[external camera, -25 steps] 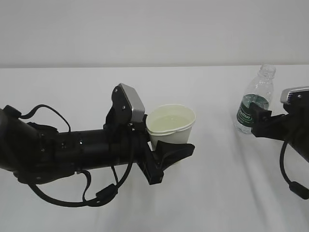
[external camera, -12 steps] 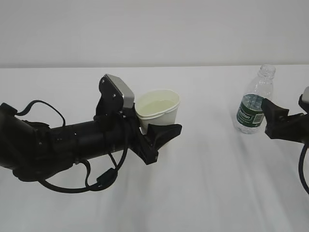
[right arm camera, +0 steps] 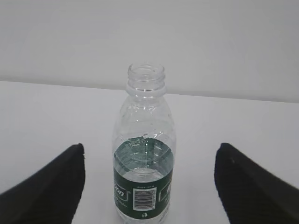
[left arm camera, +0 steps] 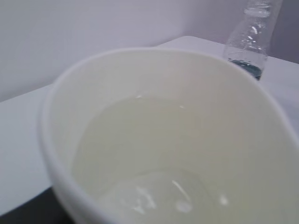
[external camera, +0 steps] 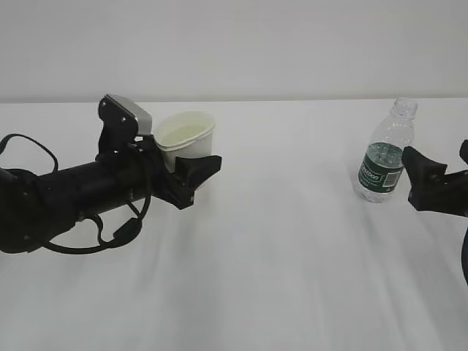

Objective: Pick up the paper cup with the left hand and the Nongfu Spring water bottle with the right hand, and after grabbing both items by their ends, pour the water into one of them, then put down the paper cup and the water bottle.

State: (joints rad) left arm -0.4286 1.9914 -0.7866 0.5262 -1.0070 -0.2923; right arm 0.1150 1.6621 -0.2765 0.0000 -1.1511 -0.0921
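Observation:
The white paper cup (external camera: 186, 135) stays upright with my left gripper (external camera: 194, 165) shut on its lower body, at the left of the table. In the left wrist view the paper cup (left arm camera: 154, 116) fills the frame and hides the jaws. Clear water (left arm camera: 154, 196) stands well up in it. The Nongfu Spring water bottle (external camera: 387, 157) stands uncapped on the table at the right, with water up to its green label. My right gripper (external camera: 409, 175) is open just right of it. In the right wrist view the bottle (right arm camera: 145, 158) stands free ahead of the spread fingers (right arm camera: 60, 186).
A white table (external camera: 292, 256) runs back to a plain pale wall. The left arm's black body and loose cables (external camera: 73, 197) lie low over the table's left part. The bottle (left arm camera: 252, 42) shows beyond the cup's rim.
My left arm has carried the cup leftward and a little farther back. My right gripper has drawn back to the right, off the bottle, which has stayed in place.

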